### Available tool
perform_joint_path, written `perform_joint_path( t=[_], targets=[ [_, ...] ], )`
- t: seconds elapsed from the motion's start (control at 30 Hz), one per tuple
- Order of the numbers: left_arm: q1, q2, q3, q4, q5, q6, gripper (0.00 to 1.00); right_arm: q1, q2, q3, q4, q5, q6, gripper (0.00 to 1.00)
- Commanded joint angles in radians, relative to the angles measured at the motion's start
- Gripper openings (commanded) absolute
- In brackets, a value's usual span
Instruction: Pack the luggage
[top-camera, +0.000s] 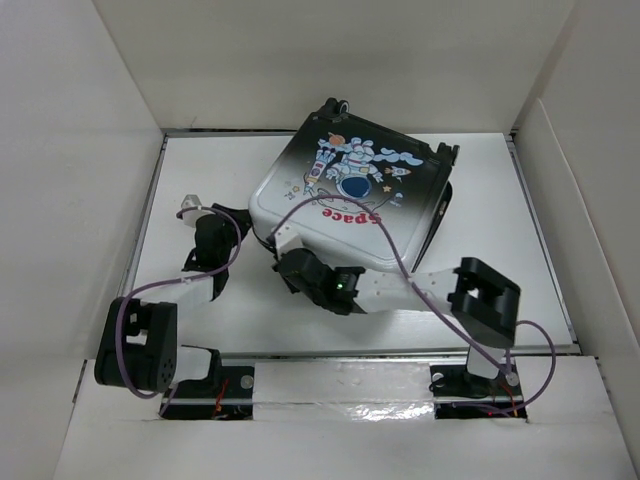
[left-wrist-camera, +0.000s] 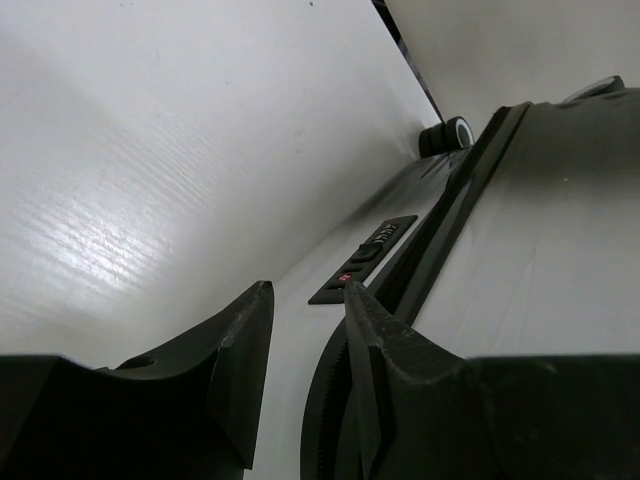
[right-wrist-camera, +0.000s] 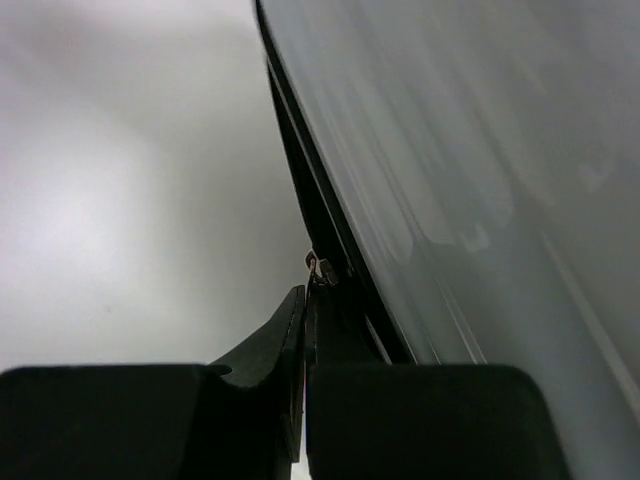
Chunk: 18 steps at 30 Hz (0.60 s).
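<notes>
The luggage (top-camera: 350, 185) lies shut and flat on the white table (top-camera: 500, 200), with the astronaut shell and the red "Space" word facing up. From above, both arms reach in at its near-left corner. The left gripper (top-camera: 238, 215) sits just beside the case's left edge, and the right gripper (top-camera: 275, 243) is at the near edge of that same corner. From this height I can't make out how either pair of jaws stands.

From the left wrist, the left gripper (left-wrist-camera: 307, 290) has its jaws parted, with nothing between them but pale shell beyond. The luggage (left-wrist-camera: 540, 230) runs ahead and off to its right. A combination lock (left-wrist-camera: 365, 258) is set in the side just past the fingertips, and a wheel (left-wrist-camera: 447, 135) sits well ahead at the far end.

From the right wrist, the right gripper (right-wrist-camera: 304, 295) has its jaws pressed together, pinching a small metal zip pull (right-wrist-camera: 317, 266) at their tips. The dark zip seam (right-wrist-camera: 300, 170) runs straight ahead from there. The luggage (right-wrist-camera: 450, 150) fills everything to its right, and there is bare white surface to its left.
</notes>
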Motion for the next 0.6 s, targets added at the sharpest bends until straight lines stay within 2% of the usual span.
perform_joint_path(
  t=[0.0, 0.07, 0.13, 0.27, 0.3, 0.33, 0.4, 0.43, 0.47, 0.57],
  targets=[
    [-0.053, -0.066, -0.072, 0.078, 0.216, 0.065, 0.32, 0.08, 0.098, 0.299, 0.157, -0.314, -0.082, 0.0],
    [-0.033, -0.097, -0.107, 0.122, 0.233, 0.093, 0.32, 0.08, 0.138, 0.375, 0.137, -0.394, -0.113, 0.0],
    [-0.033, -0.142, -0.128, 0.102, 0.194, 0.108, 0.32, 0.08, 0.188, 0.487, 0.114, -0.454, -0.128, 0.0],
    [-0.033, -0.165, -0.138, 0.108, 0.201, 0.102, 0.32, 0.08, 0.254, 0.622, 0.09, -0.573, -0.115, 0.0],
    [-0.033, -0.174, -0.136, 0.102, 0.196, 0.102, 0.32, 0.08, 0.245, 0.618, 0.085, -0.576, -0.108, 0.0],
    [-0.033, -0.18, -0.13, 0.081, 0.184, 0.104, 0.32, 0.08, 0.229, 0.594, 0.086, -0.575, -0.098, 0.04],
    [-0.033, -0.203, -0.127, 0.064, 0.172, 0.108, 0.32, 0.089, 0.123, 0.445, 0.106, -0.529, -0.085, 0.25],
    [-0.033, -0.209, -0.13, 0.058, 0.157, 0.105, 0.32, 0.089, 0.079, 0.387, 0.114, -0.507, -0.07, 0.48],
    [-0.033, -0.217, -0.13, 0.056, 0.152, 0.101, 0.32, 0.089, 0.033, 0.275, 0.109, -0.481, -0.065, 0.57],
    [-0.033, -0.238, -0.132, 0.056, 0.144, 0.091, 0.33, 0.1, -0.164, 0.135, 0.056, -0.417, -0.053, 0.71]
  ],
)
